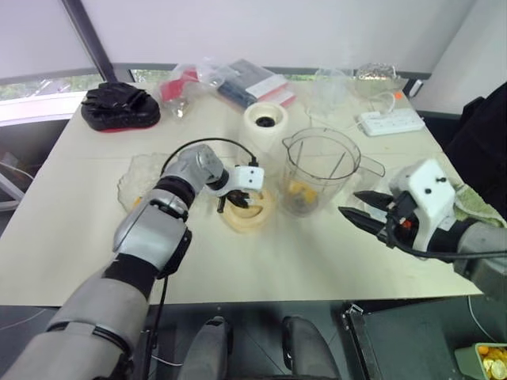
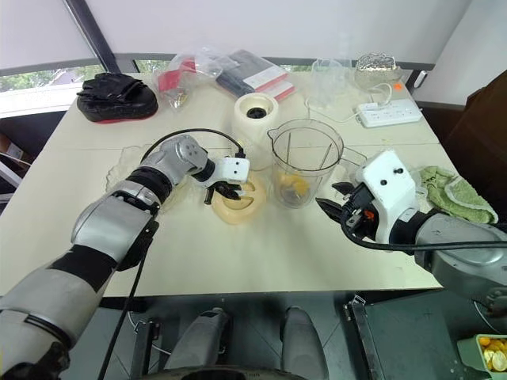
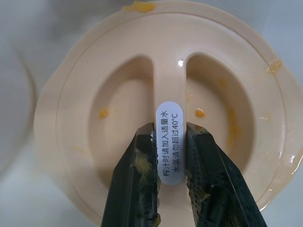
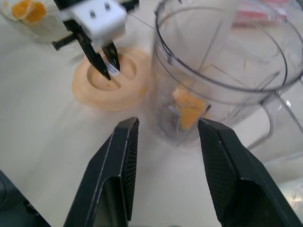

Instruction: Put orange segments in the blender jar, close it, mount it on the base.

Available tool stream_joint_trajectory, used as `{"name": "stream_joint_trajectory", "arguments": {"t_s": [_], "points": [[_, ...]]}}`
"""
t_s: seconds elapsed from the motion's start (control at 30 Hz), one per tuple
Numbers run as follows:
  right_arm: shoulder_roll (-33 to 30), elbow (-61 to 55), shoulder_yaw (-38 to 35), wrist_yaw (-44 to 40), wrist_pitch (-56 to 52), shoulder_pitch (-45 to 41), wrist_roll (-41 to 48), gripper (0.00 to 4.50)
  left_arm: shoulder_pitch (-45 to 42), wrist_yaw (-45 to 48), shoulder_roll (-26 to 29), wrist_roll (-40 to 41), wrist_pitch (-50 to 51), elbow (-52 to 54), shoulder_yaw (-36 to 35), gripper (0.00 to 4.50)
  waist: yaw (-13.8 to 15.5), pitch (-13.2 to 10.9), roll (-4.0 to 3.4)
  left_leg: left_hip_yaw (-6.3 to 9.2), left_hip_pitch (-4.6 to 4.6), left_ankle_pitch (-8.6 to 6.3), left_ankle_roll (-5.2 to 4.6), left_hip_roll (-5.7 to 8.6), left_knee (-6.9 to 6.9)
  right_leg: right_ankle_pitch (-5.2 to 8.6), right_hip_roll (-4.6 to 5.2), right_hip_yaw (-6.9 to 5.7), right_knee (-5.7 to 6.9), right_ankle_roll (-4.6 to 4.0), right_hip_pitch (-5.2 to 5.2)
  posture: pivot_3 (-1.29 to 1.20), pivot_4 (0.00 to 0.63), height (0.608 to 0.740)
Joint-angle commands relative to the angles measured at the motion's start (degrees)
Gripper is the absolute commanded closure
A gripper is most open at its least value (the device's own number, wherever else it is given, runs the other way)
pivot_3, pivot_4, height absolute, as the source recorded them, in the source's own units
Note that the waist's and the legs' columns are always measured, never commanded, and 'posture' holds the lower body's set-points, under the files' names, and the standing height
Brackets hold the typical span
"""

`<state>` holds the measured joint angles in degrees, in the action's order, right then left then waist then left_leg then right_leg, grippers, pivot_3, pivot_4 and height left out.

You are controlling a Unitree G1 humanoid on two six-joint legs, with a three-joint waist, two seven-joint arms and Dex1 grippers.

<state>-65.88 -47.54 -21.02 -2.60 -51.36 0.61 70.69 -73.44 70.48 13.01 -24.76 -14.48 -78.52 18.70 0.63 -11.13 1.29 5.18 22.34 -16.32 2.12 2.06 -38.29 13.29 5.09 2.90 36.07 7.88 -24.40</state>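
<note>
The clear blender jar [image 1: 321, 170] stands upright and uncovered at mid-table, with orange segments [image 4: 189, 106] lying at its bottom. Just left of the jar, a flat cream lid [image 1: 249, 212] lies on the table. My left gripper [image 3: 169, 130] points down onto the lid and is shut on its central handle ridge, which carries a white label. My right gripper [image 4: 165, 127] hovers open to the right of the jar, apart from it, fingers aimed at its lower wall. The cream-white base [image 1: 265, 123], dark socket on top, stands behind the jar and lid.
A shallow crinkled clear bowl [image 1: 142, 178] with orange pieces [image 4: 26, 9] sits left of the lid. At the back lie a black glove-like bundle [image 1: 119, 107], plastic packages [image 1: 253, 83] and a white power strip [image 1: 392, 121]. A green cloth [image 2: 451, 194] lies at the right edge.
</note>
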Motion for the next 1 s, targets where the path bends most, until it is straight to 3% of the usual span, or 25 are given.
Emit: {"name": "stream_joint_trajectory", "arguments": {"t_s": [0.03,0.43,0.53,0.57,1.0], "points": [[2.9,-1.9,-0.9,1.1,0.9,1.8,-3.7,2.47,-2.1,4.2,2.4,3.1,-1.1,1.8,-2.7,4.23,-0.2,0.0,0.0,0.0,0.0,0.0,0.0,0.0,0.01,0.0,0.0,0.0,0.01,0.0,-0.01,0.0,0.15,0.74],[19.6,0.2,5.1,7.1,5.4,6.0,-24.6,2.47,-2.7,12.3,7.0,6.6,-4.2,4.0,-4.4,4.23,0.0,0.0,0.0,-0.01,-0.01,0.0,0.0,0.01,0.0,0.0,-0.01,0.0,0.04,0.0,-0.02,0.0,0.15,0.74],[22.7,1.0,6.7,7.3,6.0,6.1,-28.7,1.68,-3.2,13.8,7.5,7.5,-4.7,4.6,-4.9,4.23,-0.1,0.0,-0.01,-0.01,-0.01,0.0,0.0,0.01,0.0,0.0,-0.01,0.0,0.04,0.0,-0.01,0.0,0.15,0.74],[24.0,1.7,7.6,8.0,6.8,5.7,-30.9,1.23,-3.6,14.7,7.8,8.1,-4.7,4.8,-5.3,4.23,-0.1,0.0,0.0,-0.01,-0.02,0.0,0.0,0.01,0.0,0.0,-0.02,0.0,0.04,0.0,-0.01,0.0,0.15,0.74],[38.4,12.3,14.9,8.8,12.5,-0.7,-47.1,1.23,-5.6,22.0,12.7,12.7,-4.0,7.7,-6.8,4.23,-1.7,0.0,-0.04,0.01,-0.06,0.0,0.0,0.0,0.01,0.0,-0.04,0.01,0.11,0.0,-0.02,0.0,0.15,0.74]]}}
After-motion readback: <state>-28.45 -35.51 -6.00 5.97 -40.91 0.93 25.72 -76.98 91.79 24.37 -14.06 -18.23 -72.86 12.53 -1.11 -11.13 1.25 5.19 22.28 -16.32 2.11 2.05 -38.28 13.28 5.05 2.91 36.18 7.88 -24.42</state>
